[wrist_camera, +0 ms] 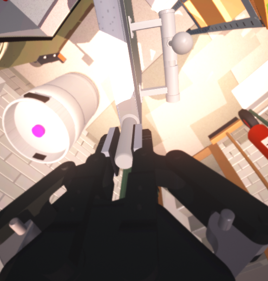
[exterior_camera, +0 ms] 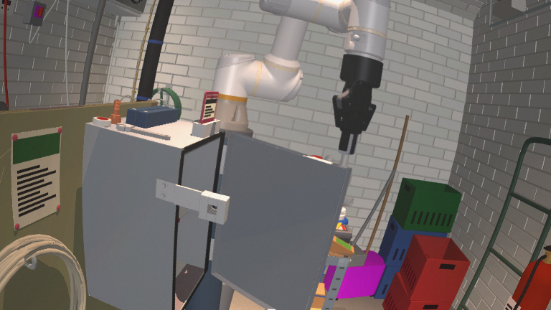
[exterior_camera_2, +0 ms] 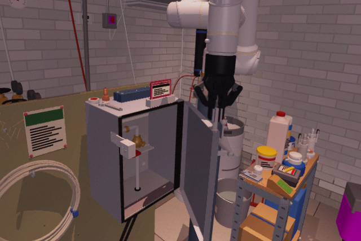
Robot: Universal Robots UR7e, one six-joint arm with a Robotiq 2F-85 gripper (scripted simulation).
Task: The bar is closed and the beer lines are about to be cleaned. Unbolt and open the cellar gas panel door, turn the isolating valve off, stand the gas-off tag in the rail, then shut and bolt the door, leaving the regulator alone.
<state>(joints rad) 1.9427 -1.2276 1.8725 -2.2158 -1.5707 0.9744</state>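
Note:
The brass isolating valve [exterior_camera_2: 138, 141] inside the grey gas panel is partly hidden behind the white keeper block [exterior_camera_2: 127, 148] on the cabinet's edge. The panel door [exterior_camera: 276, 221] [exterior_camera_2: 201, 171] stands open, swung out to the right. My gripper [exterior_camera: 346, 153] [exterior_camera_2: 216, 117] [wrist_camera: 122, 142] hangs over the door's free top corner, closed on the upright grey door handle peg [wrist_camera: 124, 146]. The slide bolt [wrist_camera: 170, 55] with its ball knob sits on the door's outer face below. The red gas-off tag [exterior_camera: 209, 107] [exterior_camera_2: 160, 89] stands in the white rail on the cabinet top.
A steel keg [wrist_camera: 49, 118] stands behind the door. A shelf cart [exterior_camera_2: 277, 180] with bottles and tubs is to its right. Stacked crates [exterior_camera: 426, 246] and a magenta bin [exterior_camera: 359, 278] fill the corner. A blue box [exterior_camera: 152, 115], wrench and tape lie on the cabinet top.

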